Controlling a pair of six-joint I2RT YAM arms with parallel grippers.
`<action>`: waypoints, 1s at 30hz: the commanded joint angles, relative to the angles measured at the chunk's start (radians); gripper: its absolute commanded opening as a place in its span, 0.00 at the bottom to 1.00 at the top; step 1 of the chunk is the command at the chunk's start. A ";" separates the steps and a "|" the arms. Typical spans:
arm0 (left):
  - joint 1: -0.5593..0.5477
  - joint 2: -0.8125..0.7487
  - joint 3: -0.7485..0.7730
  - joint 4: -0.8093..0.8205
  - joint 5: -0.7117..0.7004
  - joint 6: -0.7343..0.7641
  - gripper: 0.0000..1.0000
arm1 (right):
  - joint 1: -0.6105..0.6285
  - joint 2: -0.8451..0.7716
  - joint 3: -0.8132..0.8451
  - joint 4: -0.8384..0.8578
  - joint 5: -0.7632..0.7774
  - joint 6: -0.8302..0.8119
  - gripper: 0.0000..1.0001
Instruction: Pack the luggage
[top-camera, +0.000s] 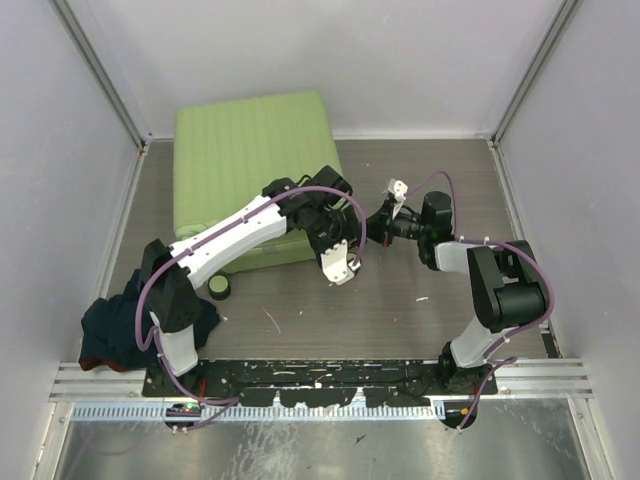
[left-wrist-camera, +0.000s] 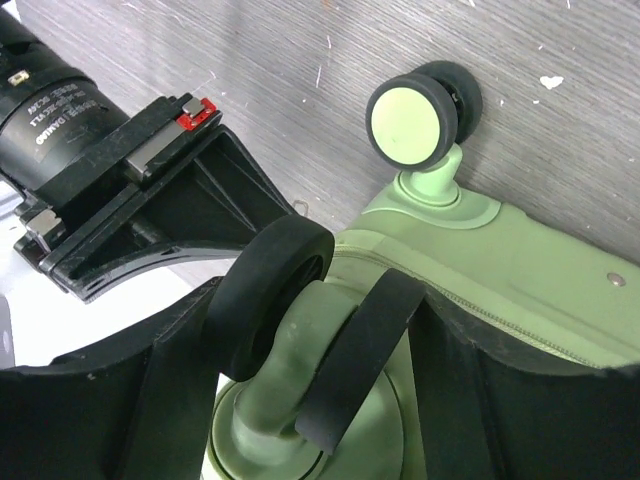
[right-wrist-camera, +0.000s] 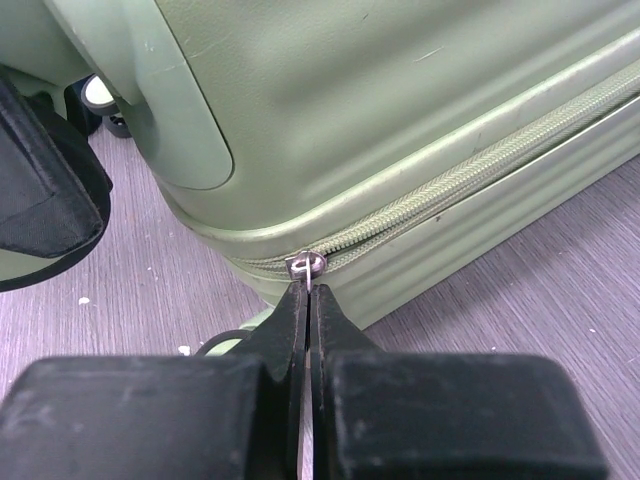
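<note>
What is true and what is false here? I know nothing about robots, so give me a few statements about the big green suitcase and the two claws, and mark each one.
1. The light-green ribbed hard-shell suitcase lies with its lid thrown wide open. False: it lies flat with the lid down.
2. The right claw is pinched shut on the small metal zipper pull at a corner of the suitcase. True.
3. The left claw has its fingers on either side of a black rubber wheel of the suitcase. True.
4. The dark crumpled cloth lies on top of the suitcase. False: it sits at the near left corner, apart from the suitcase.
</note>
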 joint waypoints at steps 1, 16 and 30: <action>-0.011 -0.009 0.019 -0.081 -0.026 0.101 0.38 | -0.040 -0.077 0.109 0.025 -0.043 -0.098 0.01; -0.019 -0.042 0.024 -0.252 0.013 0.082 0.04 | -0.124 0.203 0.453 0.069 -0.007 -0.072 0.01; -0.020 -0.093 0.033 -0.182 0.071 -0.170 0.51 | -0.052 0.335 0.537 0.281 0.121 0.149 0.01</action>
